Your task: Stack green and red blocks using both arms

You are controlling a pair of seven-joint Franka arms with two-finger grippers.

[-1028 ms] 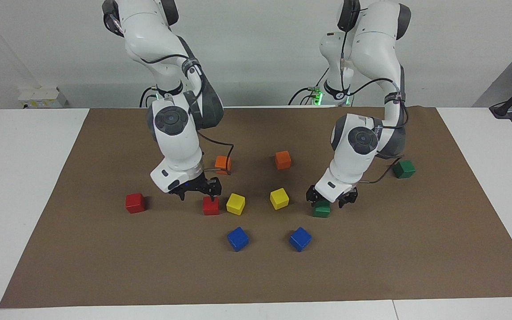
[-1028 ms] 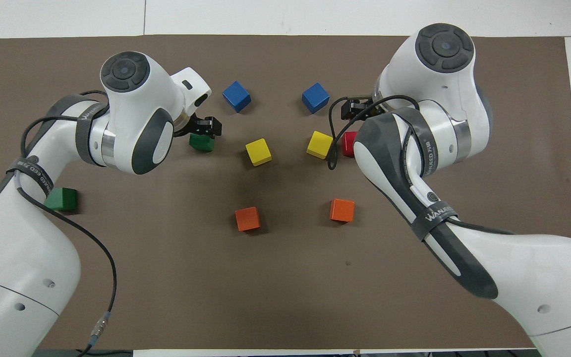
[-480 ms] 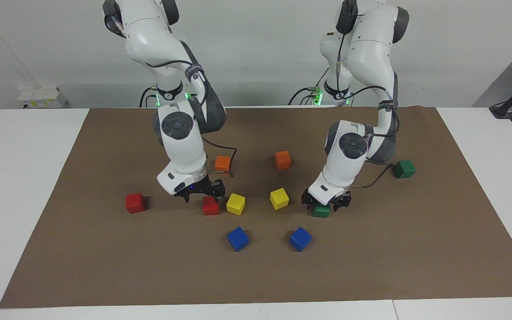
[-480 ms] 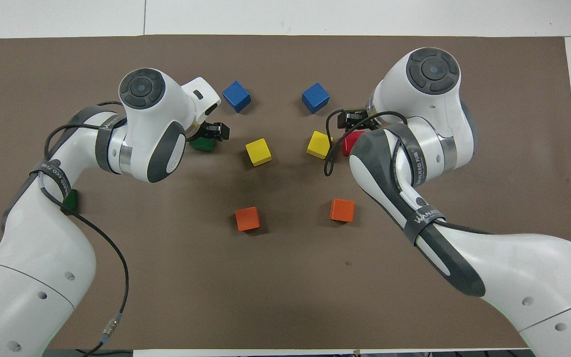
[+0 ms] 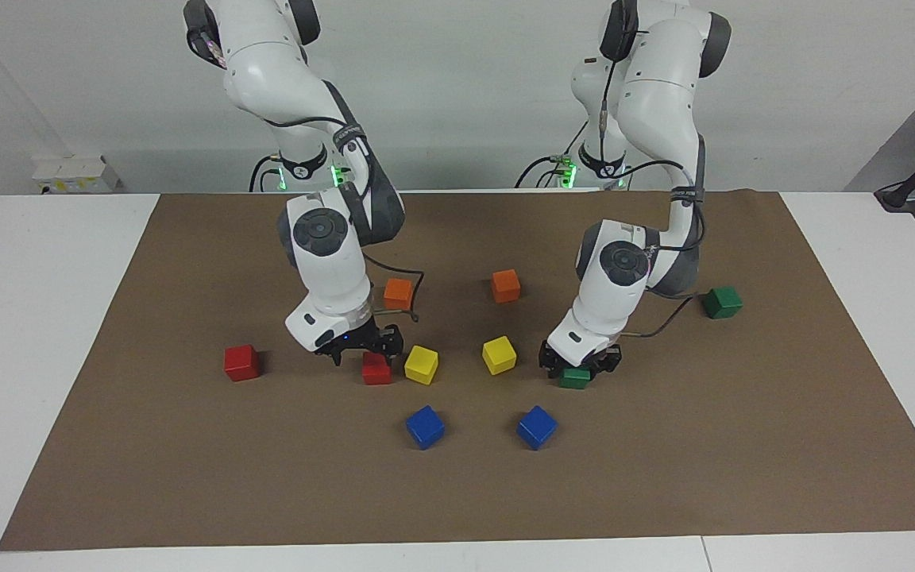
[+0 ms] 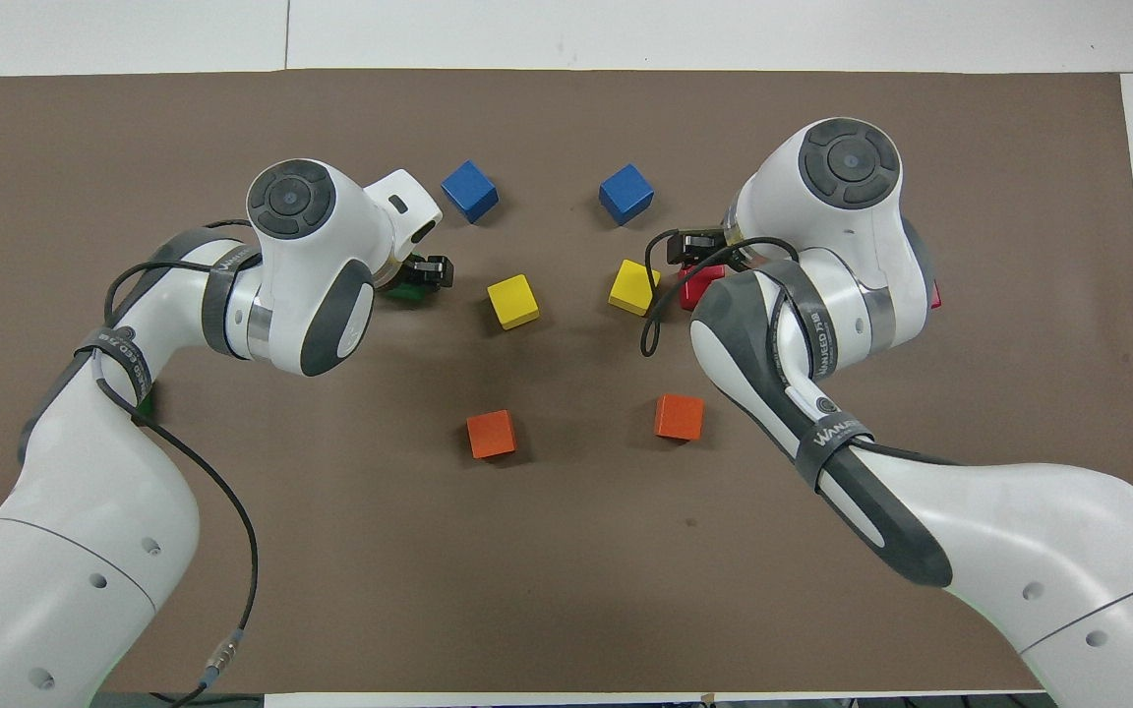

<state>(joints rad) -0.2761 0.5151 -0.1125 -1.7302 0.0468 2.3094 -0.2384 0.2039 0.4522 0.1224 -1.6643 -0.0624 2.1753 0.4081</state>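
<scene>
While the left end effector (image 5: 581, 367) sits low around one dark green wooden cube (image 5: 575, 378) near the yellow cube (image 5: 499, 354), clamped or not I cannot tell, the right end effector (image 5: 362, 346), fingers apart, hovers above a bright red wooden cube (image 5: 376, 369) (both cubes on the desk's brown mat (image 5: 664, 461)); square each grip before lifting.

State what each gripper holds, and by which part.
The left gripper is down around a green block on the mat; whether it grips cannot be told. The right gripper, open, is above a red block, holding nothing.
</scene>
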